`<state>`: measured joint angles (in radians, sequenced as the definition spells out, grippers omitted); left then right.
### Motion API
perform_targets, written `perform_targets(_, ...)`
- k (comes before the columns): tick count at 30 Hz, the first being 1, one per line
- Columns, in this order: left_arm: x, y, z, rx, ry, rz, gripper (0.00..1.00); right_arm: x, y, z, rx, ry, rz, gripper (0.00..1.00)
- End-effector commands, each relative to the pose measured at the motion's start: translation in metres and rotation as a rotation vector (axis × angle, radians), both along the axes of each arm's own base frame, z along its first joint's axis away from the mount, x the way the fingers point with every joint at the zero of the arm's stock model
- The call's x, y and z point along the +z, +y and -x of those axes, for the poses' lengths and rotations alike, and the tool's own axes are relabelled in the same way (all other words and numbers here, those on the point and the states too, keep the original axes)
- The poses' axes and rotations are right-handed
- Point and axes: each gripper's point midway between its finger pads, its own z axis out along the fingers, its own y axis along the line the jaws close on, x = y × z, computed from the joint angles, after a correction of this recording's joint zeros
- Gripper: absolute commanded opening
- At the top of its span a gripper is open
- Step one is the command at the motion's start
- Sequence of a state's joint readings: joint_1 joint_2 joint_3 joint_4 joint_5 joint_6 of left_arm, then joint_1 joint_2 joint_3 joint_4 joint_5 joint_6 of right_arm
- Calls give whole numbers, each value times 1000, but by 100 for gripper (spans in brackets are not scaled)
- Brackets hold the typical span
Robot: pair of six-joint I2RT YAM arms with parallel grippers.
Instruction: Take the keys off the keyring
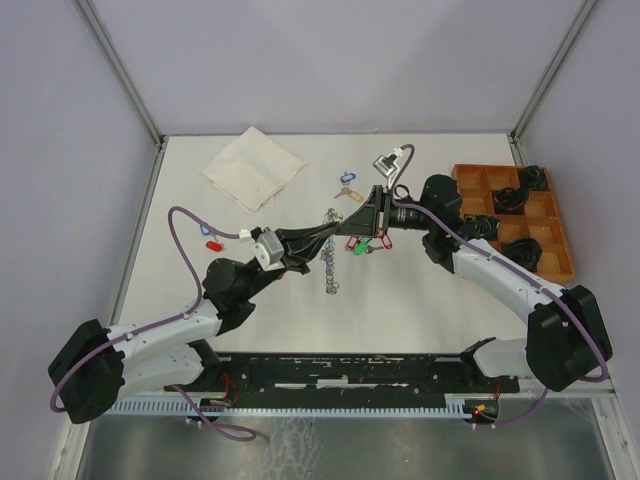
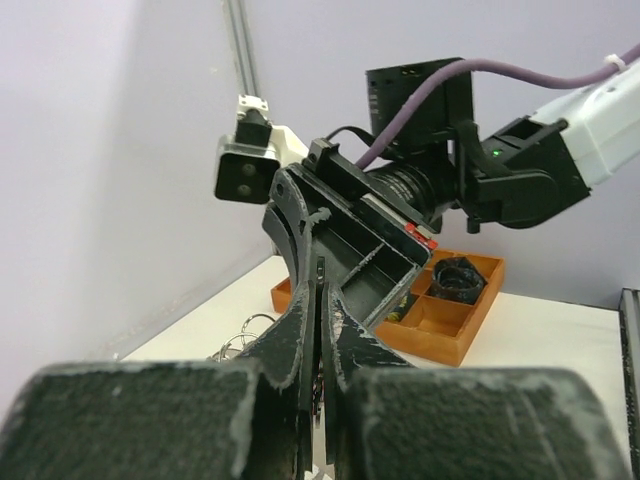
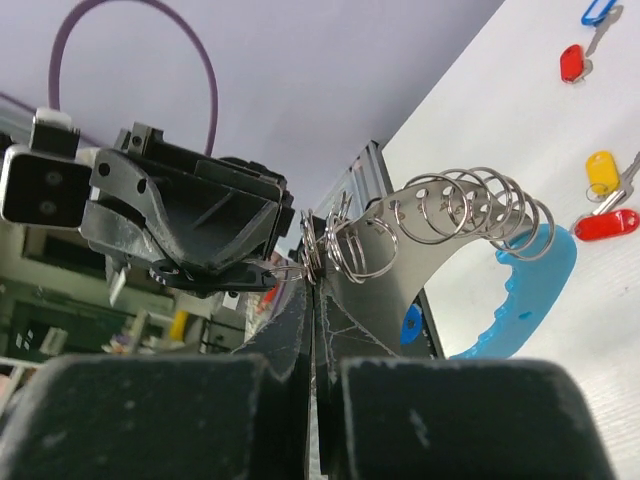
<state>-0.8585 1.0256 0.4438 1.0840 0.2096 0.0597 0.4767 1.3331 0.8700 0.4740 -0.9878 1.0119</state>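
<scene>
Silvery wire loops of the keyring (image 3: 470,205) hang in mid-air between the two arms, above the middle of the tabletop (image 1: 420,300). The left arm (image 1: 170,325) stretches from its base toward the centre, forearm low and wrist extended. The right arm (image 1: 495,275) bends at the elbow near the wooden tray (image 1: 556,262) and points its wrist leftward, so the two meet tip to tip.

The right fingers (image 3: 292,325) are pressed fully together on a bunch of the wire loops, and the light-blue band (image 3: 530,280) curves away beyond them. The left fingers (image 2: 296,325) are closed as well, their tips pinching a loop at the same bunch (clearest from the right wrist). From above, the chain dangles below the meeting point toward the tabletop; I can't tell whether it touches.

A blue-tagged key (image 1: 347,176) lies loose further back, and a red-tagged key (image 1: 212,243) lies well off to the left. A cloth (image 1: 255,167) lies at the back left.
</scene>
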Motion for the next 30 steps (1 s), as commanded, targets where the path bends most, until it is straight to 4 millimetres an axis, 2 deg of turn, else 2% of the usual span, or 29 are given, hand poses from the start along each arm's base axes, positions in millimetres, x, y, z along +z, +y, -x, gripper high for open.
perform_targets(1,27,10,-8,48,-22,110,3,31,-4,-17,-149,62,-127,0)
perform_targets(7,24,5,-20,55,24,143,3,16,-13,-40,-326,202,-213,0)
perform_targets(11,20,-3,-29,35,66,162,3,8,-18,-44,-376,239,-240,1)
perform_targets(17,15,-9,-38,25,115,169,3,-19,-24,-55,-458,319,-203,1)
perform_targets(25,20,10,-55,46,172,208,3,-28,-29,-59,-487,333,-195,1)
perform_targets(30,26,7,-57,19,190,180,3,-32,-29,-60,-490,339,-187,1)
